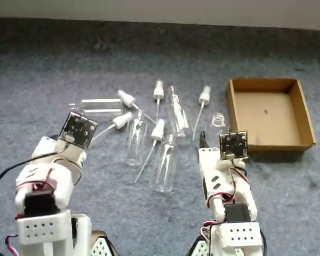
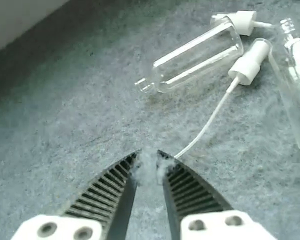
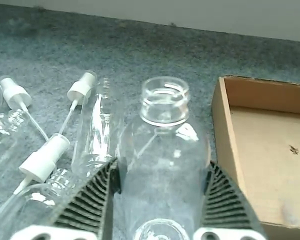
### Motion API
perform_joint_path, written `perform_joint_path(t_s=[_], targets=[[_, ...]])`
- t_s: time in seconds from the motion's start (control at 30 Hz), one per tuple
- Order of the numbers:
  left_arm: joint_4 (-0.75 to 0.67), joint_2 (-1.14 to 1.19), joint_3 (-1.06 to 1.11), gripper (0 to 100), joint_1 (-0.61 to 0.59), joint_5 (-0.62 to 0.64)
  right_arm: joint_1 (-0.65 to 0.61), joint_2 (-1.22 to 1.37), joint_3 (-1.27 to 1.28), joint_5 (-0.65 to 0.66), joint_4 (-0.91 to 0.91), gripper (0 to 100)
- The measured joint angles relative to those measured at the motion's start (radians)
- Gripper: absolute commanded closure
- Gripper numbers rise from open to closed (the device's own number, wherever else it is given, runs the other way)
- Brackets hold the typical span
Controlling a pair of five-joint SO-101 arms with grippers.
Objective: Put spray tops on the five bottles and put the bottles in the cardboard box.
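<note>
My right gripper [image 3: 162,170] is shut on a clear, capless bottle [image 3: 165,145], held neck-forward just left of the cardboard box [image 3: 270,150]. From above, the bottle's neck [image 1: 218,120] pokes out past that gripper [image 1: 228,136]. My left gripper [image 2: 149,167] hangs low over the carpet, open by a narrow gap with nothing between the fingers. Its tips are beside the tube end of a white spray top [image 2: 250,60]. A bottle [image 2: 195,52] lies just beyond. Several bottles [image 1: 165,162] and spray tops [image 1: 158,129] lie loose between the arms.
The cardboard box [image 1: 240,114] sits open and empty at the right on grey carpet. Loose spray tops [image 1: 205,96] and a bottle [image 1: 177,112] lie close to its left wall. A pale wall edge runs along the far side.
</note>
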Motion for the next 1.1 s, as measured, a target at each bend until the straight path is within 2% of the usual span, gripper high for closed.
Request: perform_joint_path(t_s=[0.13,0.27,0.47,0.57,1.1], targets=[[-0.005,0.224,-0.094,99,0.074,0.000,0.000,0.000,0.000,0.000,0.000,88.5],[-0.005,0.431,-0.212,91,0.132,-0.012,0.000,0.000,0.000,0.000,0.000,88.5],[-0.009,0.743,-0.379,89,0.175,-0.166,0.000,0.000,0.000,0.000,0.000,88.5],[-0.012,0.875,-0.450,88,0.175,-0.203,0.000,0.000,0.000,0.000,0.000,88.5],[0.018,1.447,-0.939,88,0.267,-0.212,0.000,0.000,0.000,0.000,0.000,88.5]])
